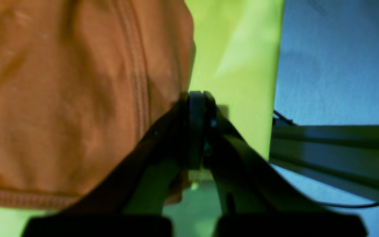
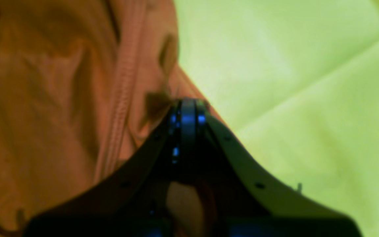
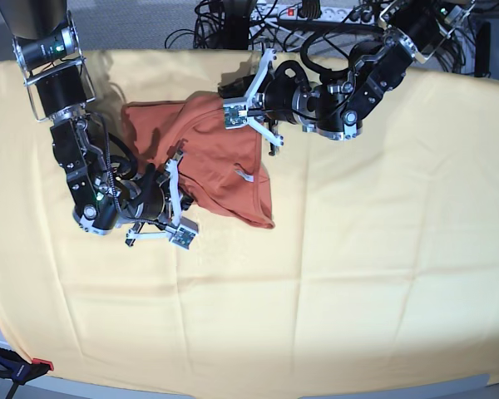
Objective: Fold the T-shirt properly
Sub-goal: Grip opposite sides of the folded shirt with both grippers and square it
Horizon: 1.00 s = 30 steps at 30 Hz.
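The rust-orange T-shirt [image 3: 224, 170] lies bunched on the yellow cloth, left of centre and towards the back, with a small white tag [image 3: 245, 176] showing. My left gripper [image 3: 230, 112] reaches in from the upper right and is shut on the T-shirt's raised top edge. In the left wrist view the closed fingertips [image 1: 197, 100] pinch the T-shirt [image 1: 77, 98] at its seamed border. My right gripper [image 3: 184, 228] sits at the shirt's lower left edge. Its fingers [image 2: 188, 108] are closed, with folds of the T-shirt [image 2: 61, 115] bunched against the tip and beneath it.
A large pale yellow cloth [image 3: 358, 274] covers the whole table. Tangled black cables and a power strip [image 3: 316, 12] run along the back edge. The left wrist view shows the cloth's edge [image 1: 275, 82], blue-grey floor and a dark bar [image 1: 334, 148] beyond it.
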Motion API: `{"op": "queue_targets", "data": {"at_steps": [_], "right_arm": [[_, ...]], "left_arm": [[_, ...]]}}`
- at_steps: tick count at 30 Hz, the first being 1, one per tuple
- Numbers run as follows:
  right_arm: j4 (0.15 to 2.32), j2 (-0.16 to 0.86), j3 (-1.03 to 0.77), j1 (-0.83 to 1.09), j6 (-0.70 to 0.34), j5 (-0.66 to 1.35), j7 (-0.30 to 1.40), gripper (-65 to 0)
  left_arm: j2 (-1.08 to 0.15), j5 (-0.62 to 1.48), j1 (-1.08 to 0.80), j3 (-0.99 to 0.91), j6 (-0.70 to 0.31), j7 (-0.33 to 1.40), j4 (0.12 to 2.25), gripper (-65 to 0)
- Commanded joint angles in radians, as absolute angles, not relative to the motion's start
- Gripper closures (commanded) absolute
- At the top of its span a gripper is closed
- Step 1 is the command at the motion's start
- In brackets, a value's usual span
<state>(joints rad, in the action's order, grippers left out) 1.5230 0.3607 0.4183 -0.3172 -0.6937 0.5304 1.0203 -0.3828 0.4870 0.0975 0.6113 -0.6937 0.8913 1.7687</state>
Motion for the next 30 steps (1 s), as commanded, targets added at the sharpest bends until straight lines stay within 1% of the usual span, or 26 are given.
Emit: {"op": "queue_targets", "data": {"at_steps": [1,5,9,13,17,19,23,28,30], "right_arm": [[1.538,0.369,0.413,-0.349,-0.698,0.534,1.006,0.0],[1.538,0.397,0.413,-0.348,-0.698,0.538,1.010,0.0],[1.538,0.455,0.413,-0.348,-0.698,0.583,1.076,0.0],[1.538,0.490,0.413,-0.341,-0.698,0.739,1.217,0.0],[1.538,0.504,0.413,-0.340,-0.698,0.907,1.357,0.0],[1.538,0.512,0.413,-0.340,-0.698,0.979,1.396,0.0],[1.538,0.545,0.413,-0.340,-0.694,1.074,1.396,0.0],[1.538,0.614,0.413,-0.340,-0.641,1.207,1.396,0.0],[1.538,0.635,0.412,-0.335,-0.643,1.202,1.396,0.0]], "left_arm": [[-0.381,0.470,0.106,0.607,-0.698,0.897,1.761,0.0],[-0.380,0.413,0.107,0.607,-0.691,0.874,1.742,0.0],[-0.382,0.309,0.120,0.607,-0.613,0.831,1.742,0.0],[-0.382,0.227,0.144,0.607,-0.543,0.808,1.742,0.0],[-0.382,0.167,0.176,0.607,-0.507,0.775,1.715,0.0],[-0.382,0.139,0.202,0.607,-0.499,0.740,1.666,0.0],[-0.382,0.127,0.276,0.607,-0.500,0.654,1.502,0.0],[-0.382,0.124,0.369,0.607,-0.500,0.555,1.311,0.0],[-0.380,0.124,0.397,0.607,-0.500,0.547,1.291,0.0]]}}
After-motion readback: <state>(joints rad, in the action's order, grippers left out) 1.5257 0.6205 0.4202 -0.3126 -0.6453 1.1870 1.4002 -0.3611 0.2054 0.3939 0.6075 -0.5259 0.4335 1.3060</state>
